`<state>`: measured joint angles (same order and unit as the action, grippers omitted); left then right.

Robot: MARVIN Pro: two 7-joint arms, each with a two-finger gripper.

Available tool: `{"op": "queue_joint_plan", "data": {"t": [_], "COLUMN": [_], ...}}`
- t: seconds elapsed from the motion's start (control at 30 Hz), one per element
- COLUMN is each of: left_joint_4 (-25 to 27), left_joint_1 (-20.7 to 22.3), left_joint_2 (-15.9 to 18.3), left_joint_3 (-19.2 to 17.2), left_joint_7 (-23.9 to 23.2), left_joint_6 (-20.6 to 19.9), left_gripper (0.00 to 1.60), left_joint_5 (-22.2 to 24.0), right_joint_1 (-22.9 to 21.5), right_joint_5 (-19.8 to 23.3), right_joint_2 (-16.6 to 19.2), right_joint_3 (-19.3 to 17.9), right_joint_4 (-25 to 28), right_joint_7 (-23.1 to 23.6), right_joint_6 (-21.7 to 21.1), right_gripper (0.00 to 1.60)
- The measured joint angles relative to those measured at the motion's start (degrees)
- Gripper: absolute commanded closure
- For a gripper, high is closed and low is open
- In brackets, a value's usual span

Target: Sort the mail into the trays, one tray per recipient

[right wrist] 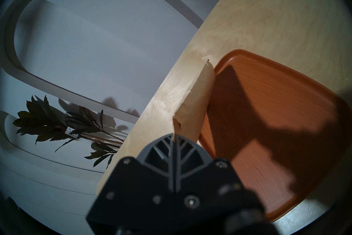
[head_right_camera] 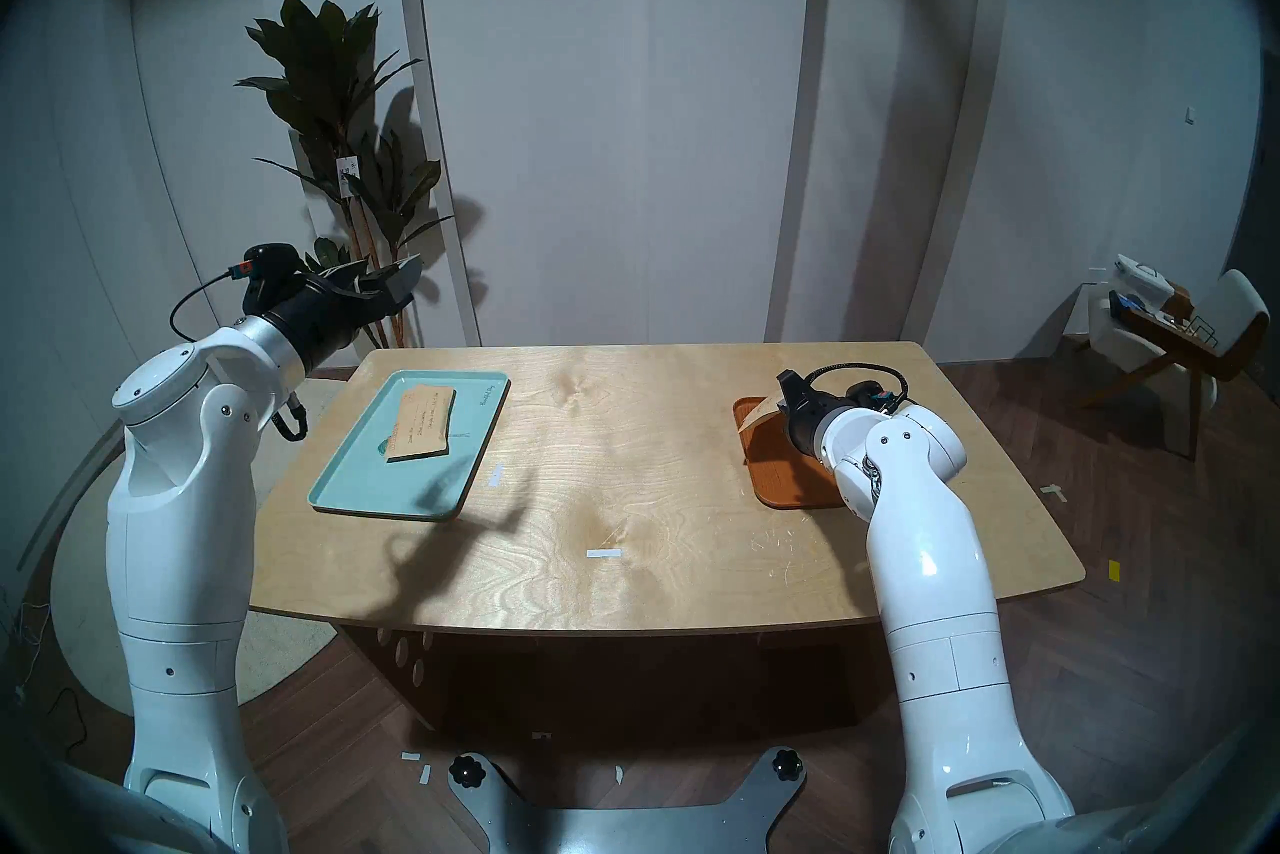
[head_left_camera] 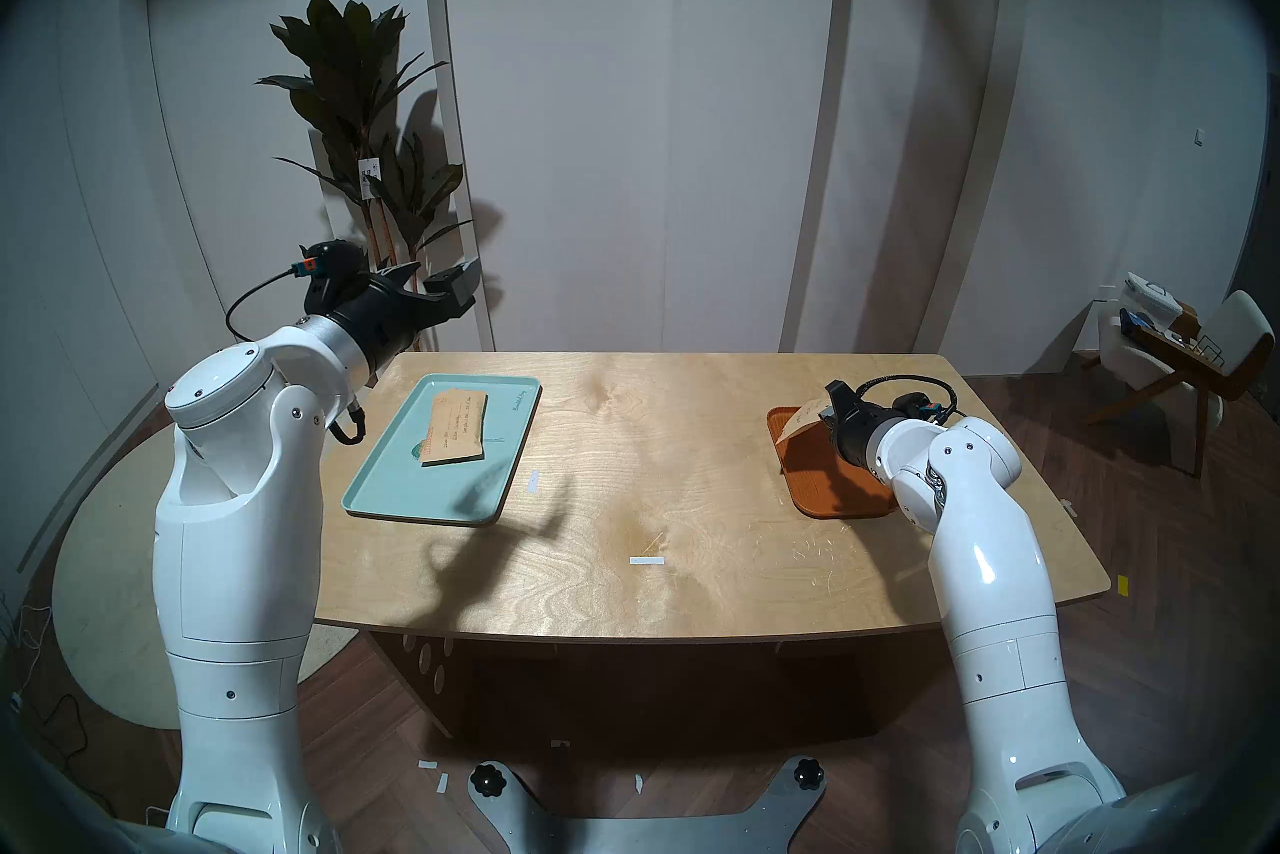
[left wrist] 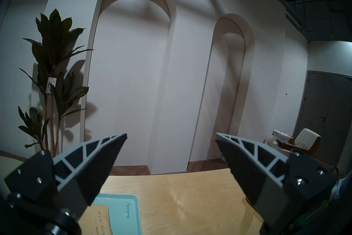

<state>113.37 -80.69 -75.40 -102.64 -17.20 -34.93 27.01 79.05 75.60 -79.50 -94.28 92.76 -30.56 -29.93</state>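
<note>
One tan envelope (head_left_camera: 457,426) (head_right_camera: 421,432) (left wrist: 95,219) lies flat in the mint-green tray (head_left_camera: 388,485) (head_right_camera: 346,485) (left wrist: 122,215) on the table's left. My left gripper (head_left_camera: 443,291) (head_right_camera: 395,281) (left wrist: 171,152) hangs open and empty, high above that tray's far-left corner. On the table's right sits the orange-brown tray (head_left_camera: 824,485) (head_right_camera: 783,478) (right wrist: 276,133). My right gripper (head_left_camera: 828,409) (head_right_camera: 783,392) (right wrist: 174,136) is shut on a second tan envelope (head_left_camera: 800,419) (head_right_camera: 760,412) (right wrist: 196,103), held tilted on edge over the tray's far-left rim.
Two small white tape strips (head_left_camera: 645,560) (head_left_camera: 533,480) lie on the wooden table (head_left_camera: 692,485) between the trays. A tall potted plant (head_left_camera: 353,139) stands behind the left arm. A chair (head_left_camera: 1191,360) with clutter is on the far right.
</note>
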Motion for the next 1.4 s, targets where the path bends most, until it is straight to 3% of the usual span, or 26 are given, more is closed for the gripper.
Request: {"op": "queue_joint_plan", "data": {"t": [0.3,0.53,0.57,0.6,0.63,0.7,0.73,0.77,0.8,1.17,1.4], "left_joint_4": [0.00,0.00,0.00,0.00,0.00,0.00,0.00,0.00,0.00,0.00,0.00], "left_joint_1": [-0.01,-0.02,-0.02,-0.02,-0.03,-0.03,-0.03,-0.03,-0.03,-0.05,-0.05], "left_joint_2": [0.11,0.20,0.22,0.22,0.24,0.26,0.27,0.28,0.29,0.45,0.55], "left_joint_3": [0.06,0.11,0.11,0.12,0.12,0.13,0.14,0.15,0.15,0.21,0.25], "left_joint_7": [0.10,0.20,0.21,0.22,0.24,0.25,0.27,0.28,0.29,0.41,0.45], "left_joint_6": [0.06,0.10,0.11,0.11,0.12,0.12,0.13,0.14,0.14,0.16,0.16], "left_gripper": [0.00,0.00,0.00,0.00,0.00,0.00,0.00,0.00,0.00,0.00,0.00], "left_joint_5": [0.12,0.24,0.25,0.26,0.28,0.30,0.32,0.34,0.35,0.55,0.72], "right_joint_1": [1.08,2.52,2.72,2.83,3.04,3.41,3.68,3.95,4.12,7.20,8.80], "right_joint_5": [1.78,2.98,3.11,3.17,3.29,3.47,3.60,3.71,3.78,4.35,2.43], "right_joint_2": [0.45,0.99,1.12,1.19,1.30,1.44,1.50,1.53,1.54,0.37,1.16], "right_joint_3": [-2.15,-3.69,-3.85,-3.92,-4.04,-4.22,-4.31,-4.37,-4.40,-2.21,-1.00], "right_joint_4": [-0.33,-3.70,-4.42,-4.80,-5.31,-5.78,-5.81,-5.75,-5.65,1.31,6.29], "right_joint_7": [0.48,1.85,2.20,2.40,2.72,3.13,3.30,3.43,3.48,2.31,1.36], "right_joint_6": [-0.94,-1.57,-1.70,-1.78,-1.92,-2.16,-2.32,-2.45,-2.52,-3.76,-4.50], "right_gripper": [1.60,1.57,1.25,1.15,0.92,0.75,0.58,0.19,0.00,0.00,0.00]}}
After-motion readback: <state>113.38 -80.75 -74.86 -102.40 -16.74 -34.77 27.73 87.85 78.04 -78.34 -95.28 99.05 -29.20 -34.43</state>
